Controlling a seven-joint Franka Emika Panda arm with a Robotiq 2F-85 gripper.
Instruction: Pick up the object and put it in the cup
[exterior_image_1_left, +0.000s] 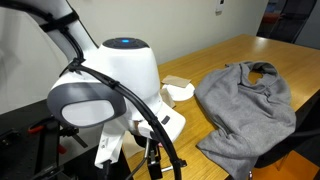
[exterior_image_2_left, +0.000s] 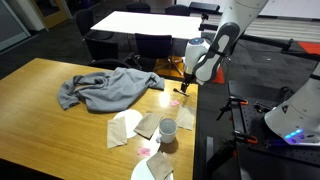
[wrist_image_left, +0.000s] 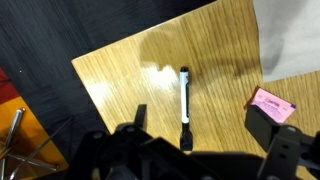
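Marker pen (wrist_image_left: 184, 100) lies flat on the wooden surface (wrist_image_left: 115, 70) near its corner. It lies lengthwise between the fingers (wrist_image_left: 139, 118), which stand wide apart and hold nothing. It is closer to the finger at the picture's left side, clear of both. A small pink packet (wrist_image_left: 270, 102) lies just beside the opposite finger. In an exterior view the cup (exterior_image_2_left: 168, 129) stands upright among paper napkins (exterior_image_2_left: 125, 128), well apart from the arm. A crumpled grey cloth (exterior_image_2_left: 108, 88) lies farther along.

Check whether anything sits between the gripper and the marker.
Nothing visible does. In the wrist view the marker lies on the bare table under the open gripper; the pink packet sits beside it, apart.
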